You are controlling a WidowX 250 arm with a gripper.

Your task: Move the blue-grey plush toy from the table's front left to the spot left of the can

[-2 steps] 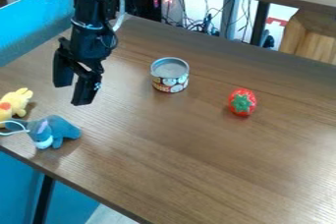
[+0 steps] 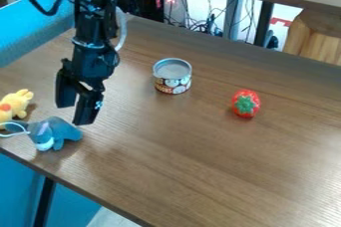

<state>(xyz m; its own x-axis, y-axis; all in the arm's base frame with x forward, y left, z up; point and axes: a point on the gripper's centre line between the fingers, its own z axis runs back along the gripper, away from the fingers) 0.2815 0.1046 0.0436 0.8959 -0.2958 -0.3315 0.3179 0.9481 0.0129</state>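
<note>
In the camera view, a blue-grey plush toy point(image 2: 59, 131) lay near the brown wooden table's point(image 2: 200, 166) front edge, beside a yellow plush toy point(image 2: 16, 102). Near both, the black two-finger gripper point(image 2: 74, 114) hung empty, fingers spread apart. Beyond sat a red-and-green toy fruit point(image 2: 246, 103), then a labelled metal can point(image 2: 172, 76).

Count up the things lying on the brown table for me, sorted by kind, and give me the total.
Soft toys: 2, a yellow one and a blue one
Cans: 1, the short round can
Fruit: 1, the red fruit with a green top
Total: 4
</note>
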